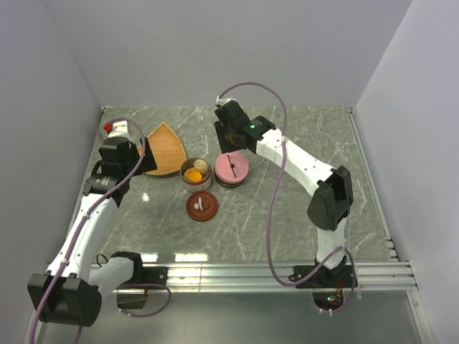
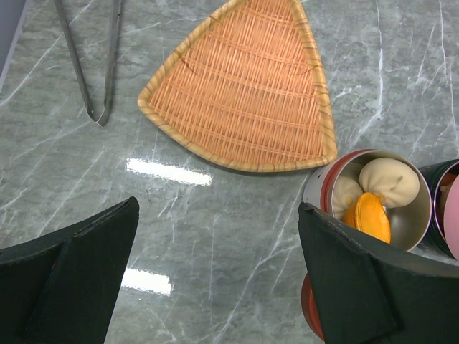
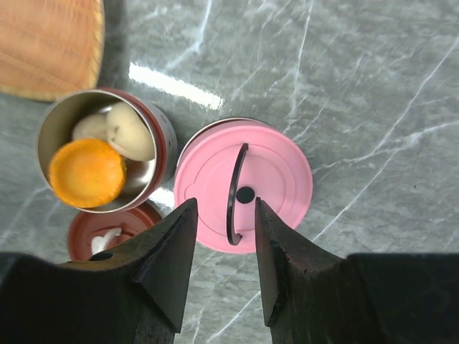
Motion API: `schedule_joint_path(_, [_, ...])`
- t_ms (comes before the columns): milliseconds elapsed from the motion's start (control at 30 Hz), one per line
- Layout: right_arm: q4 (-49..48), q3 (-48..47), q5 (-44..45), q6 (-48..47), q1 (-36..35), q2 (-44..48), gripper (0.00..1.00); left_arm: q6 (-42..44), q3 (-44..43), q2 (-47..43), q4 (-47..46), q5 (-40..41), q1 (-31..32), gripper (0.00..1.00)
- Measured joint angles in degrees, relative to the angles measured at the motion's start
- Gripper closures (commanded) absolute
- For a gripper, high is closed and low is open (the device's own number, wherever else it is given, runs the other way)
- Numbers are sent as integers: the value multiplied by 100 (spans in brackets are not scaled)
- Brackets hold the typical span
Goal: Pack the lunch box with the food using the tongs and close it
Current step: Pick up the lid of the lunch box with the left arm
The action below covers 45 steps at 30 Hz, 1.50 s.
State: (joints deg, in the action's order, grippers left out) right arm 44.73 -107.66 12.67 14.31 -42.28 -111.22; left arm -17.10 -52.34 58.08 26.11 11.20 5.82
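Now food, orange chunk point(image 3: 87, 172) plus beige dumplings point(image 3: 129, 132), in open tin point(image 3: 163, 147); red lid point(image 3: 80, 231) flat beside it. Pink-lidded tin point(image 3: 280, 172) just beside, shut. Tongs point(image 2: 100, 118) on table beside wicker plate point(image 2: 244, 86), unheld. Right gripper point(image 3: 222, 215) part-open, hovering above pink lid, clear of its handle point(image 3: 234, 179), holding nothing. Left gripper point(image 2: 215, 215) spread wide, empty. Grey marble table point(image 2: 215, 251); plain pale walls point(image 1: 215, 50).

No legible txt, labels, nos.
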Motion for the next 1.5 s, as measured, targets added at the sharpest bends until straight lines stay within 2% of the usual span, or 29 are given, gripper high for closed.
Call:
schedule_joint_path(200, [-68, 20, -190, 149, 260, 417, 54, -2, 63, -437, 387, -92, 107, 1])
schedule_joint_path(333, [-240, 203, -402, 205, 623, 636, 54, -17, 120, -922, 804, -103, 577, 1])
schedule_joint_path(433, [-369, 439, -549, 223, 879, 715, 55, -87, -151, -1073, 1311, -291, 857, 4])
schedule_joint_path(633, [-586, 1056, -802, 221, 1182, 828, 55, -815, -514, -986, 1934, -852, 1187, 8])
schedule_joint_path(733, [-645, 1390, -925, 184, 1211, 942, 55, -1467, -302, -966, 1985, -979, 1779, 10])
schedule_joint_path(867, [-680, 1792, -1049, 120, 1244, 1217, 55, -2337, -87, -570, 2081, -721, 2999, 10])
schedule_joint_path(1000, [-664, 2050, -1086, 28, 1320, 1606, 55, -2940, -68, 66, 2020, -332, 3753, 10])
schedule_joint_path(1167, [-669, 2282, -1141, -81, 1493, 2087, 57, -3324, 39, 632, 1687, 11, 4046, 10])
schedule_joint_path(1400, [-660, 2339, -1541, -127, 1917, 2411, 61, -3287, -66, 1792, 1143, 387, 4113, 13])
schedule_joint_path(1500, [-695, 2365, -1733, -66, 1996, 2409, 63, -3152, -109, 2188, 879, 483, 4116, 21])
